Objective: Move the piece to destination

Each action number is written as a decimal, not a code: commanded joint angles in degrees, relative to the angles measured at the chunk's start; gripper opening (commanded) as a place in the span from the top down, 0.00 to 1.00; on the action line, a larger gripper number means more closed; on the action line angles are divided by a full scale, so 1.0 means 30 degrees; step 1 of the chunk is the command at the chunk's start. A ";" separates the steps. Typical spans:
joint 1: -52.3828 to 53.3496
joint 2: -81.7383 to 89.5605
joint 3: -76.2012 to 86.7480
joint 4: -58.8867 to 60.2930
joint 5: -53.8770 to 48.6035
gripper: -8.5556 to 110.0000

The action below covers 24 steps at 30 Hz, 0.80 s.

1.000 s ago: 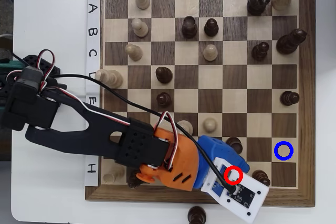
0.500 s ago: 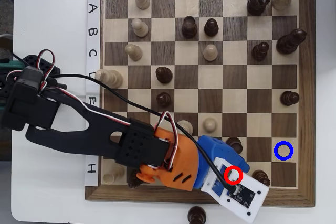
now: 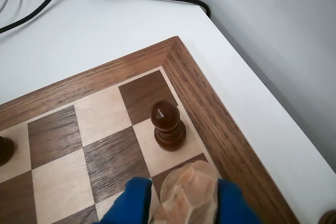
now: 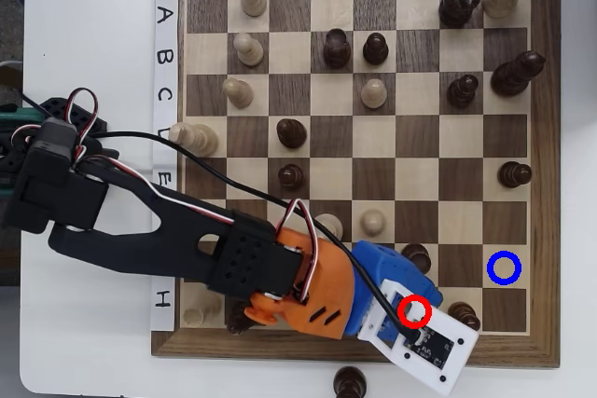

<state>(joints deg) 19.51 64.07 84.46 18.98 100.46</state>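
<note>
In the wrist view the piece, pale faceted wood, sits at the bottom edge with a blue finger pressed to each side; my gripper is shut on it, just above the board by its near corner. From overhead the piece and fingertips are hidden under the white wrist camera, where a red ring is drawn. The destination, a light square marked with a blue ring, lies up and to the right of the wrist, on the rightmost file.
A dark pawn stands one square ahead of the held piece along the board edge. Another dark pawn sits beside the blue wrist. A dark piece lies off the board. Several pieces fill the upper board.
</note>
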 commanded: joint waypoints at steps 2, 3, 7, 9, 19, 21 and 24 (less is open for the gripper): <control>-0.0146 0.0381 -0.3984 -0.0439 0.2549 0.85; -0.0146 0.0381 -0.3984 -0.0498 0.2549 0.85; -0.0117 0.0322 -0.4014 -0.0557 0.2666 0.87; -0.0059 0.0293 -0.4072 -0.0469 0.2930 0.90; 0.0176 0.0205 -0.4277 0.1055 0.3926 0.93; 0.0234 0.0293 -0.4277 0.1084 0.3955 0.93; 0.0352 0.0498 -0.4277 0.1084 0.4014 0.93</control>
<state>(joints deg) 19.51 63.46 82.18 21.09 100.46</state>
